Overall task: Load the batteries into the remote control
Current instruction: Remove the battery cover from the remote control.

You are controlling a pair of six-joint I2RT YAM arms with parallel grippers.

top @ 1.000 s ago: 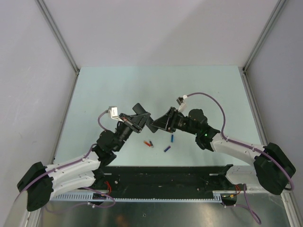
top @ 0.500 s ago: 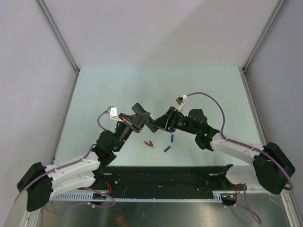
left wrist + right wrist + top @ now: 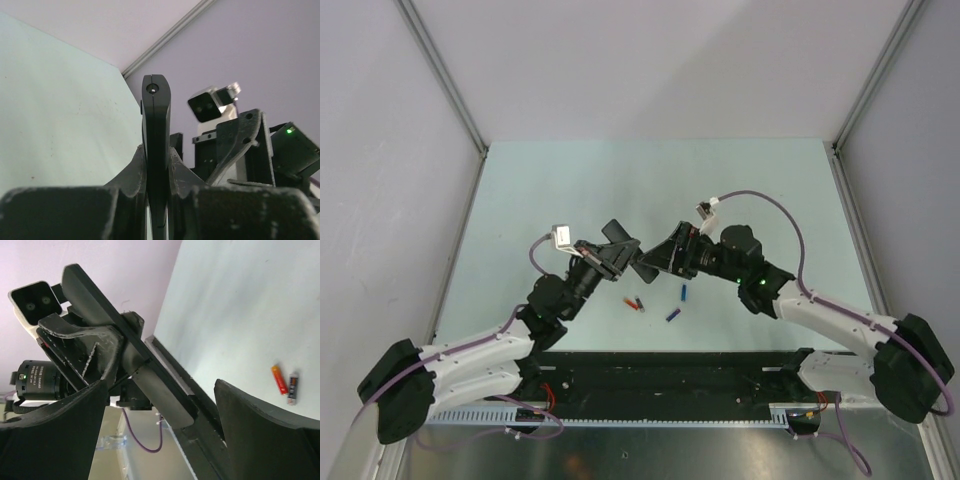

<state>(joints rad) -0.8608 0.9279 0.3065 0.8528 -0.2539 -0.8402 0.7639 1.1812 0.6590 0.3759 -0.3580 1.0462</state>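
My left gripper is shut on the remote control, a slim black bar held in the air above the table's middle. In the left wrist view the remote stands edge-on between the fingers. My right gripper is open, its jaws on either side of the remote's lower end without touching it. One red battery, one grey battery and two blue batteries lie on the table below. The right wrist view shows an orange battery and a grey one side by side.
The pale green table is enclosed by grey walls with metal corner posts. A black rail runs along the near edge between the arm bases. Purple cables loop off both wrists.
My right arm has shifted slightly, its gripper edging closer to the remote. My left gripper still holds the remote in the same place. The batteries have not moved.
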